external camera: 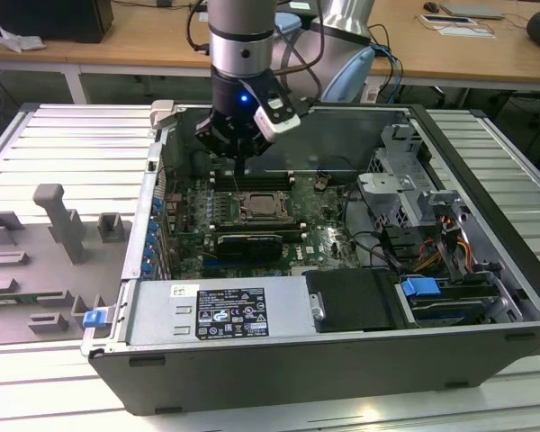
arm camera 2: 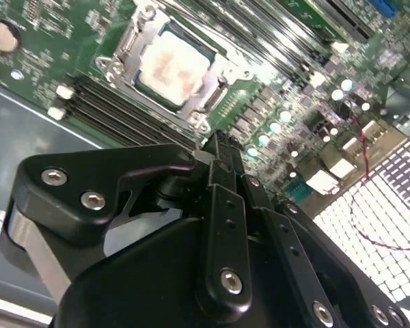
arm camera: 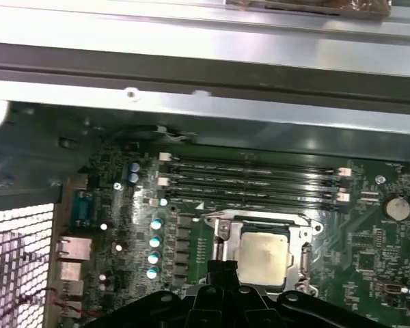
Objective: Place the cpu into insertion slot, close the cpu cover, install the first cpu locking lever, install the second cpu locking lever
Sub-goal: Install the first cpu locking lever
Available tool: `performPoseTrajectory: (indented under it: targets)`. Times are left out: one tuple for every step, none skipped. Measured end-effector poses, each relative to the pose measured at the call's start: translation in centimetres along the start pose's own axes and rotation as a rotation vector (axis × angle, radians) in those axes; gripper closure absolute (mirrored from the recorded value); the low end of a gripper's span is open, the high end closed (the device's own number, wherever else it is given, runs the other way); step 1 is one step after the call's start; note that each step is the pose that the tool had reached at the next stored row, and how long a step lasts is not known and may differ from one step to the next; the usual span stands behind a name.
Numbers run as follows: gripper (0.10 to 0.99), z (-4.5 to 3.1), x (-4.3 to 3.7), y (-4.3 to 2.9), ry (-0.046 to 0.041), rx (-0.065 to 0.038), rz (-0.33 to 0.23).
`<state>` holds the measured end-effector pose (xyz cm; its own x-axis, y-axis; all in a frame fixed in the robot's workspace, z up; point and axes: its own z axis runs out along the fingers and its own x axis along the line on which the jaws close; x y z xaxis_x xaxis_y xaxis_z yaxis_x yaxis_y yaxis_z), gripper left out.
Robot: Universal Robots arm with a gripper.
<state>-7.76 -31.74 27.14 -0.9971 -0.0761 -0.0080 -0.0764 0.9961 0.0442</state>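
Over an edge of the cpu (external camera: 256, 208), arm (external camera: 241, 40) upright, gripper (external camera: 240, 168) pointing down, pinched together.

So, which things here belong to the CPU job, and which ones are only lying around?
Job: cpu, framed by the cpu cover; gripper, hovering close beside them.
Lying about: memory slots; coin battery; power supply; grey fixture blocks.

Cpu (arm camera 2: 172, 65) sits framed by cpu cover (arm camera 2: 131, 42); memory slots (arm camera 2: 116, 113) just beside cover; gripper (arm camera 2: 219, 145) near cover's corner, fingertips together.
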Motion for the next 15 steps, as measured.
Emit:
performPoseTrajectory:
  targets:
    - [0.980,0.11,0.68,0.05,-0.0050,0.000,0.000]
    - [0.980,0.29,0.96,0.14,-0.0062,0.000,0.000]
    - [0.980,0.36,1.04,0.22,-0.0061,0.000,0.000]
    - [0.980,0.49,1.23,0.33,-0.0063,0.000,0.000]
    - [0.980,0.57,1.41,0.40,-0.0066,0.000,0.000]
    - [0.980,0.66,1.62,0.53,-0.0067,0.000,0.000]
    - [0.980,0.79,1.84,0.72,-0.0069,0.000,-0.001]
    - [0.980,0.87,1.95,0.85,-0.0069,0.000,-0.001]
    - [0.980,1.04,2.12,1.18,-0.0070,0.000,-0.001]
    - [0.980,1.14,2.19,1.41,-0.0070,0.000,-0.001]
    - [0.980,1.24,2.23,1.66,-0.0071,0.000,-0.001]
    - [0.980,1.31,2.26,1.92,-0.0070,0.000,-0.001]
    - [0.980,1.35,2.27,2.15,-0.0068,0.000,-0.001]
    - [0.980,1.41,2.24,2.53,-0.0070,0.000,-0.001]
    - [0.980,1.43,2.23,2.67,-0.0069,0.000,-0.001]
